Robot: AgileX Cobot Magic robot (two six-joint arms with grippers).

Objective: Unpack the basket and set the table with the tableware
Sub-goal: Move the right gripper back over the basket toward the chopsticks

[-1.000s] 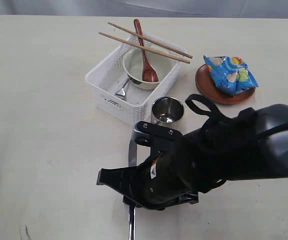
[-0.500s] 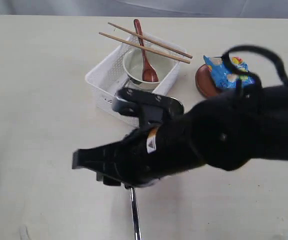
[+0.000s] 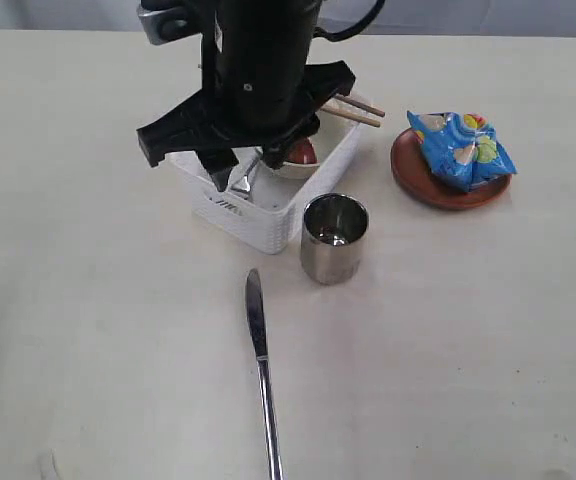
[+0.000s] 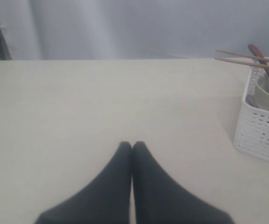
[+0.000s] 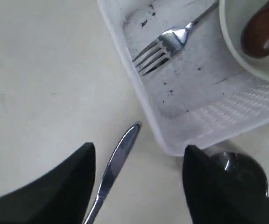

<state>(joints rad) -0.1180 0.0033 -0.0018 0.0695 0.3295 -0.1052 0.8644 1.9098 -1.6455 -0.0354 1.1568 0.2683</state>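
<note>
Just beneath the right hand (image 5: pixel 139 151) (spread, empty) lies the fork (image 5: pixel 165 46).

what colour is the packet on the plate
Mostly blue packet with yellow and white patches; clearest in exterior view.

Right hand (image 5: pixel 139 149) hangs pointing down, fingers spread and empty; left hand (image 4: pixel 132 148) closed tight.

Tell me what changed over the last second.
The right gripper let go of the knife, left it flat on the table, and swung away over the basket, jaws open and empty. The cup, bowl, spoon, chopsticks, fork, plate and packet stayed put.
</note>
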